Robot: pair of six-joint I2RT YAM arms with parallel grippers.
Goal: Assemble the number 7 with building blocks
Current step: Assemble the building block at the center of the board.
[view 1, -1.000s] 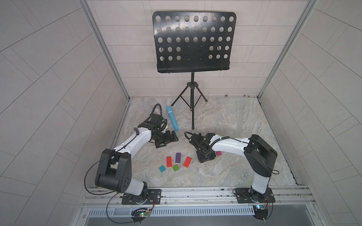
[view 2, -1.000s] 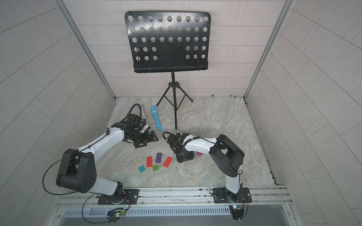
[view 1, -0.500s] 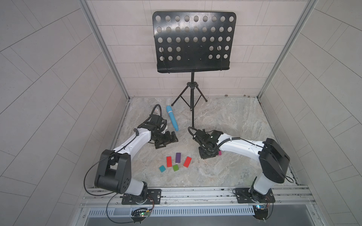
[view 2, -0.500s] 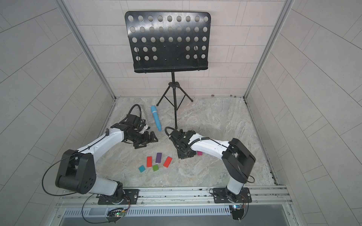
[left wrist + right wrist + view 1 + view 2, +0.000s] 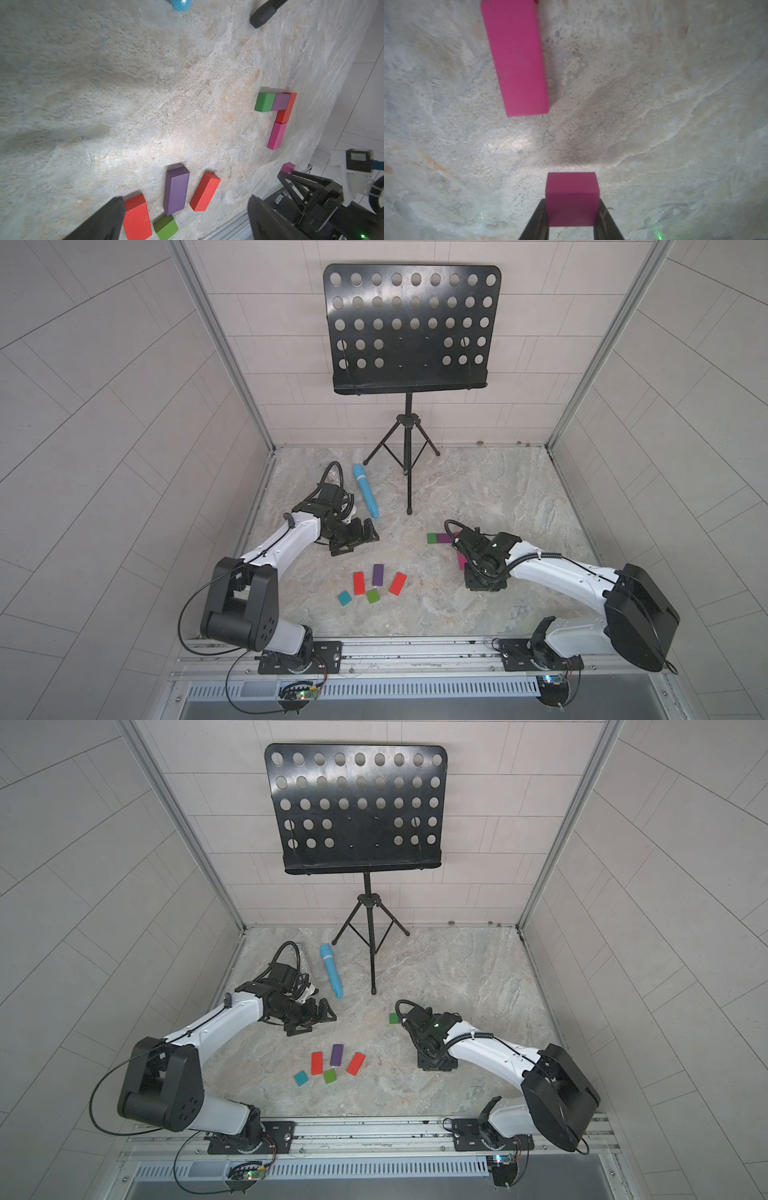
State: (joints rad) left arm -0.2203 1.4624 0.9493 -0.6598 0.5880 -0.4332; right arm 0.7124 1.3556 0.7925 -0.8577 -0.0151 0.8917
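Now the right gripper (image 5: 572, 209) pinches the small magenta block (image 5: 572, 197) squarely between its fingertips, its jaws narrowed to the block's width. Whether the block rests on the floor (image 5: 675, 104) or hangs just above it, I cannot tell. It sits nearer than, and slightly right of, the near end of the long magenta block (image 5: 517, 58), with bare floor between them. That long block continues a red block (image 5: 283, 116), whose far end meets a purple square (image 5: 280, 101) and a green square (image 5: 265, 102). Compared with a second ago, the right gripper is further right and nearer, uncovering those two squares. The left gripper (image 5: 353, 540) hovers wide open, holding nothing, as before. Left of the work lie five loose blocks (image 5: 377, 575). A blue microphone (image 5: 365, 491) and a music stand (image 5: 409, 329) are farther back.
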